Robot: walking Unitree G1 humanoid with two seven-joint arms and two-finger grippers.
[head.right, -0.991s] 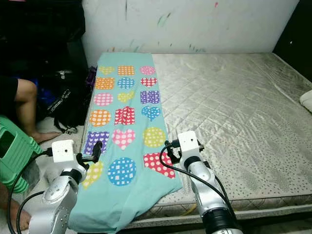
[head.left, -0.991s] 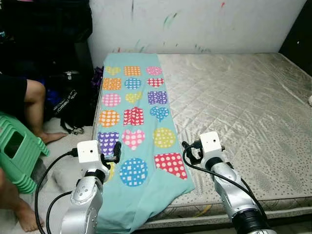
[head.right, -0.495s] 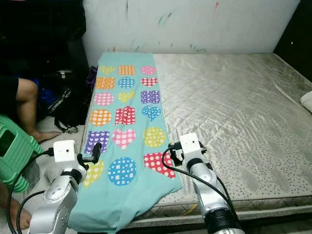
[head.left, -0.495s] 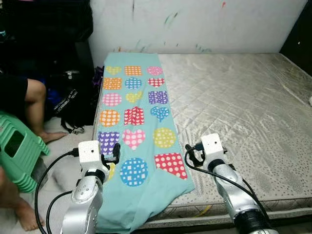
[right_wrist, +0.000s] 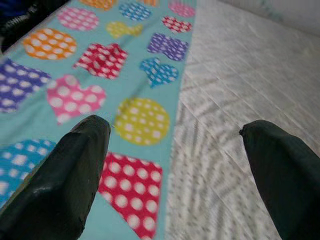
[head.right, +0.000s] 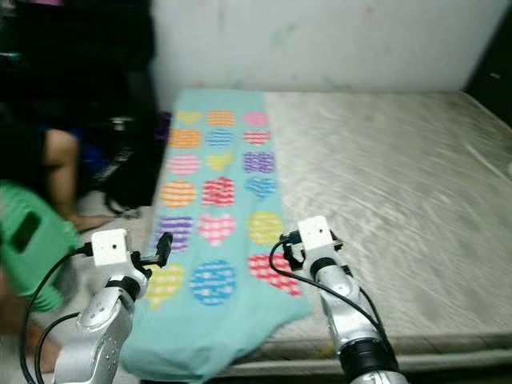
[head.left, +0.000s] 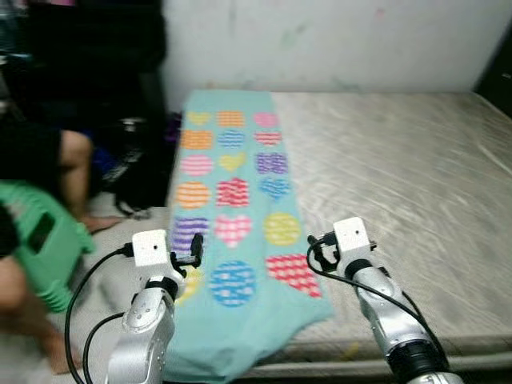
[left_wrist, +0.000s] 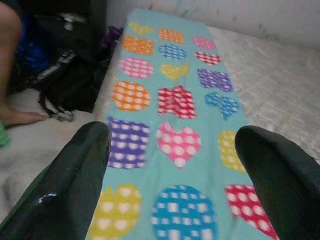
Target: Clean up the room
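Observation:
A teal blanket (head.left: 240, 184) printed with dotted hearts, circles and squares lies along the left strip of a bare grey mattress (head.left: 400, 168). Its near end hangs over the front edge. My left gripper (head.left: 194, 250) hovers by the blanket's near left edge. In the left wrist view its fingers (left_wrist: 75, 180) stand wide apart, open, with the blanket (left_wrist: 180, 100) beyond them. My right gripper (head.left: 314, 252) hovers just right of the blanket's near right corner, above a red patch (right_wrist: 130, 190). It is open too, with nothing between its fingers (right_wrist: 65, 170).
A person sits at the left, a bare leg (head.left: 74, 160) and foot on the floor. A green plastic stool (head.left: 44, 240) stands beside them. A black bag (head.left: 136, 172) lies against the mattress's left side. A white wall (head.left: 336, 40) runs behind.
The whole picture has shifted to the right and blurred, so the camera has turned left. Both grippers stay at the blanket's near end, still open.

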